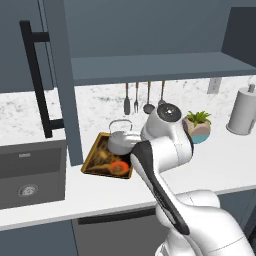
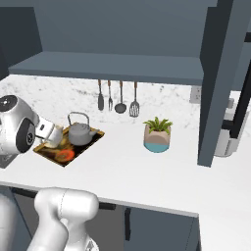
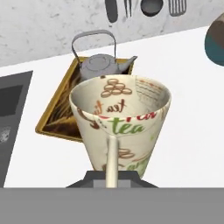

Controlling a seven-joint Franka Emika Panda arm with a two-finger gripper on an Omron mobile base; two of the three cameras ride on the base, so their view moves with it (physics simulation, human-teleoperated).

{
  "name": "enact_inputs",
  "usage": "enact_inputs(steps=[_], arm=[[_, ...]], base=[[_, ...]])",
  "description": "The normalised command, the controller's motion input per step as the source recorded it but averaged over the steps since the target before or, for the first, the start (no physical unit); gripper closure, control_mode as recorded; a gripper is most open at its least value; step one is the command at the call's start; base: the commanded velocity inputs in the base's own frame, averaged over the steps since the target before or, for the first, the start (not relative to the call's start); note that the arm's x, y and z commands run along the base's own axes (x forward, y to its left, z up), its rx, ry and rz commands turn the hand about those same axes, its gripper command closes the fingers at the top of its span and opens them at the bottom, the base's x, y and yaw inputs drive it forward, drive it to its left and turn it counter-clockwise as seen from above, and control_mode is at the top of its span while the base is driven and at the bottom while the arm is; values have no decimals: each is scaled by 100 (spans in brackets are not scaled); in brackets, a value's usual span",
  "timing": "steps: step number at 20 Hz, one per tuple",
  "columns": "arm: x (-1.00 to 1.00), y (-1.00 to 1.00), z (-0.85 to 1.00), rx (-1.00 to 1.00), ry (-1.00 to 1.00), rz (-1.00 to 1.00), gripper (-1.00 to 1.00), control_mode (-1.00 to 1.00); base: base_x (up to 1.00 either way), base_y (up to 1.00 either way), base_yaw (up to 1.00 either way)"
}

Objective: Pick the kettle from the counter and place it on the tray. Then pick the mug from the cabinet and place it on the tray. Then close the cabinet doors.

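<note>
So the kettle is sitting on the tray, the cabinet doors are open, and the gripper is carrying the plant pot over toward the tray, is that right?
Not quite: the gripper is carrying the mug, not the plant pot, which stands on the counter. The hand view shows this. The kettle is on the tray, and the cabinet doors are open.
</note>
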Motion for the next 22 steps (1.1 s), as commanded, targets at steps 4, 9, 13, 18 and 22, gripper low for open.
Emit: enact_inputs(steps=[4, 9, 13, 18, 22], arm=[[61, 20, -63, 0, 15, 28, 100, -100], [42, 31, -32, 0, -1, 37, 100, -100], [33, 29, -14, 0, -9, 39, 100, -100], [45, 15, -33, 0, 0, 33, 100, -100], [55, 0, -24, 1, 0, 18, 100, -100]], base=[[0, 0, 0], [0, 0, 0], [0, 0, 0], [0, 0, 0], [0, 0, 0]])
